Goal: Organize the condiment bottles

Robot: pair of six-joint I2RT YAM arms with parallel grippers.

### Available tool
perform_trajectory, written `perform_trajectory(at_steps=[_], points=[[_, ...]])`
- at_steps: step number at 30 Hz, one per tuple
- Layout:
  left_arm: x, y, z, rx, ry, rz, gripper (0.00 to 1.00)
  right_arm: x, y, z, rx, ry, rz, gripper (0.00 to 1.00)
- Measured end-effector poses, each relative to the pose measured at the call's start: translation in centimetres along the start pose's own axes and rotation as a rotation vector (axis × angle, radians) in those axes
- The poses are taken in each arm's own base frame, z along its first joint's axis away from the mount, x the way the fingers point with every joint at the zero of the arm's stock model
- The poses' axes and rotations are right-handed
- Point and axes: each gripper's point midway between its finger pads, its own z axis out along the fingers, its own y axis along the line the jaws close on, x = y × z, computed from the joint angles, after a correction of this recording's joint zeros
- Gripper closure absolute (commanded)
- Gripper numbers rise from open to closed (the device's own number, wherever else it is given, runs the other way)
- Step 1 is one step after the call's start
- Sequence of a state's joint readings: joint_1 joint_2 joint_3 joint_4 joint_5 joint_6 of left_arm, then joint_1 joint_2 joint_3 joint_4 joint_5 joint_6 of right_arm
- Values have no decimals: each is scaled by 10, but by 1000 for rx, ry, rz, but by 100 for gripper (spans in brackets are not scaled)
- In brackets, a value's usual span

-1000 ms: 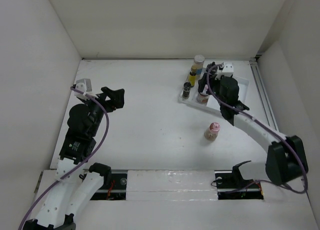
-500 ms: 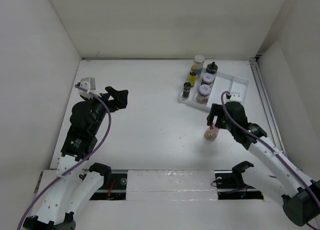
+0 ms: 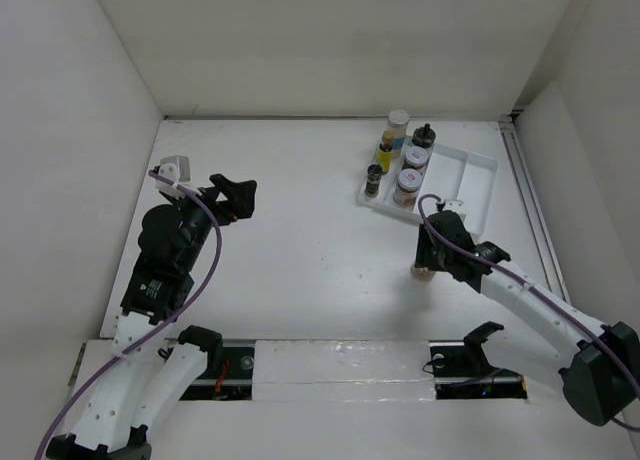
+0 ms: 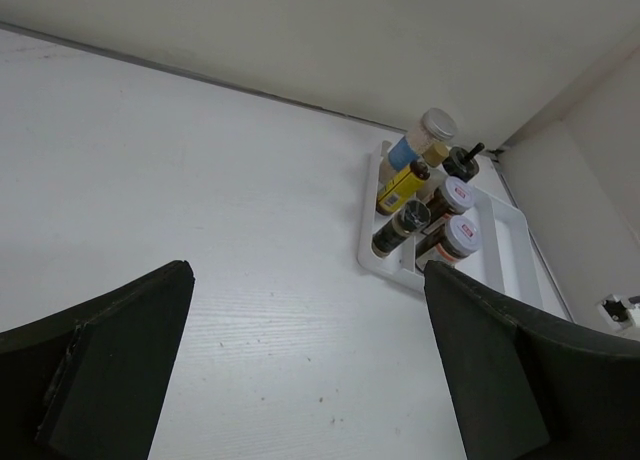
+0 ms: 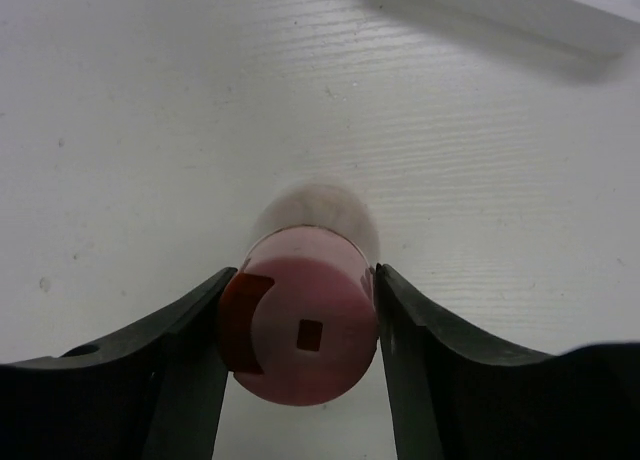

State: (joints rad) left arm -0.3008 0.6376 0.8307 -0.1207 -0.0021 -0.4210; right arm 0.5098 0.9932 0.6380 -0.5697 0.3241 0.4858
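- White matte table (image 3: 300, 240) with faint grain; plain white walls (image 3: 330, 40) around it.
- One white rectangular tray (image 3: 472, 175) near the far-right corner, six round bottles (image 3: 406, 185) upright in its left end.
- Seventh, the pink-capped bottle (image 5: 300, 325), upright on the table near the tray; right hand (image 3: 432, 258) clamped on its cap.
- Left hand (image 4: 305, 340) wide open, empty.

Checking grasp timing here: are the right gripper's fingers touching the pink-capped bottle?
Touching. The right wrist view shows the right gripper with both fingers pressed against the pink-capped bottle at its cap, no gap visible.
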Motion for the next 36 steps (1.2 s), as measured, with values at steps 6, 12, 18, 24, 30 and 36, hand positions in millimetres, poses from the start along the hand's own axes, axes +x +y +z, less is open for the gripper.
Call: perform_trajectory(at_steps=[6, 12, 18, 24, 30, 36], points=[[0, 0, 0, 2, 1, 0, 3, -11, 1, 0, 56, -53, -62, 46], [2, -1, 1, 8, 10, 0, 3, -91, 18, -25, 59, -306, -56, 47], [6, -3, 3, 18, 28, 0, 0, -199, -26, -1, 203, -498, 108, 47], [7, -2, 4, 16, 32, 1, 0, -260, -65, 65, 266, -502, 153, 47], [7, -2, 4, 15, 32, 1, 0, -278, -81, 131, 222, -437, 152, 46], [12, 0, 9, 5, 51, 2, 0, -264, -89, 168, 153, -357, 155, 43]])
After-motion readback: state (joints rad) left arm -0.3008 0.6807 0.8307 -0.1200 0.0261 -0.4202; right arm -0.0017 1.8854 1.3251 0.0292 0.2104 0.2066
